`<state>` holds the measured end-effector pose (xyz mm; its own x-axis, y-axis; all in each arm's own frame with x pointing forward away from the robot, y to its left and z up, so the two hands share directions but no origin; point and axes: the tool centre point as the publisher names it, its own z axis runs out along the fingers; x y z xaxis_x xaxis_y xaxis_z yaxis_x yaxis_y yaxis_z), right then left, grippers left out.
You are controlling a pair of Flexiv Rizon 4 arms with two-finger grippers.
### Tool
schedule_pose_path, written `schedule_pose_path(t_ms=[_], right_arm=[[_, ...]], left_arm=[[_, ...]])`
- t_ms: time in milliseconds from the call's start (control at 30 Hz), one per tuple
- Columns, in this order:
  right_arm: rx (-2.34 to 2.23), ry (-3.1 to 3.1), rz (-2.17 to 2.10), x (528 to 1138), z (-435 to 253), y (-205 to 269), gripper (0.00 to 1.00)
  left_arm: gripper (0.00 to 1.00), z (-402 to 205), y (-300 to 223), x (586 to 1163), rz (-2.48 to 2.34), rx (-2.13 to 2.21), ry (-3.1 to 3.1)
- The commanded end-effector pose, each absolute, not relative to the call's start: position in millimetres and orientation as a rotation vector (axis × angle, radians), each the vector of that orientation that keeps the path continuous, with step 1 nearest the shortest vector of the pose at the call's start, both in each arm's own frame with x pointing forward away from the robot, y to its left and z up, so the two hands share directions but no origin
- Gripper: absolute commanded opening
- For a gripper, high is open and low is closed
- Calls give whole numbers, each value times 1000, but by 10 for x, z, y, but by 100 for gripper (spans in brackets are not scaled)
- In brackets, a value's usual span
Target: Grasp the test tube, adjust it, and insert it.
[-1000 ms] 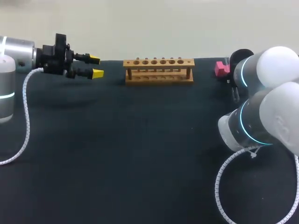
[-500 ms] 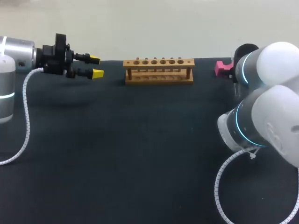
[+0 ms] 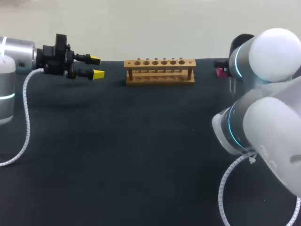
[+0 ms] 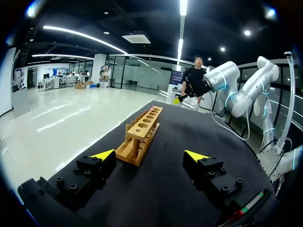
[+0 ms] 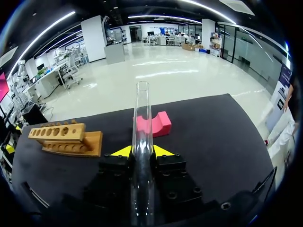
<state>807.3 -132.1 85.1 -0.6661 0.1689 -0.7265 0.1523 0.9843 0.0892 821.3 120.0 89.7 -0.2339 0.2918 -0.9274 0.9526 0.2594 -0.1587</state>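
Note:
A clear glass test tube [image 5: 142, 113] stands out ahead between the yellow tips of my right gripper [image 5: 142, 151], which is shut on it. Just beyond the tube's end lies the pink holder block [image 5: 154, 124], with the wooden rack [image 5: 64, 137] off to one side. In the head view the rack [image 3: 160, 70] stands at the table's far edge, its holes empty. There my right arm [image 3: 263, 94] hides part of its own gripper and of the tube. My left gripper [image 3: 96, 67] hangs open and empty to the left of the rack, and the rack [image 4: 142, 135] lies ahead of its fingers [image 4: 154, 155].
Only a sliver of the pink block [image 3: 219, 71] shows beside my right arm at the far right of the black table [image 3: 141, 150]. Both arms' white coiled cables hang over the table's sides.
My right arm has swung toward the left and closer, now covering most of the pink block in the head view. The left arm has not moved.

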Motion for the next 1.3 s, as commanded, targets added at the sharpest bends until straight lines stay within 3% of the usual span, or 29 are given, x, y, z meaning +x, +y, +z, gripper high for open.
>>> schedule_pose_path(t_ms=[33,1300], right_arm=[[245,2312,-10,7902,1021,-1249,0],[272,2308,-28,7870,1051,-1172,0]], left_arm=[[100,891,1201,8189,-996,1151,1698],[100,891,1201,8189,-996,1151,1698]])
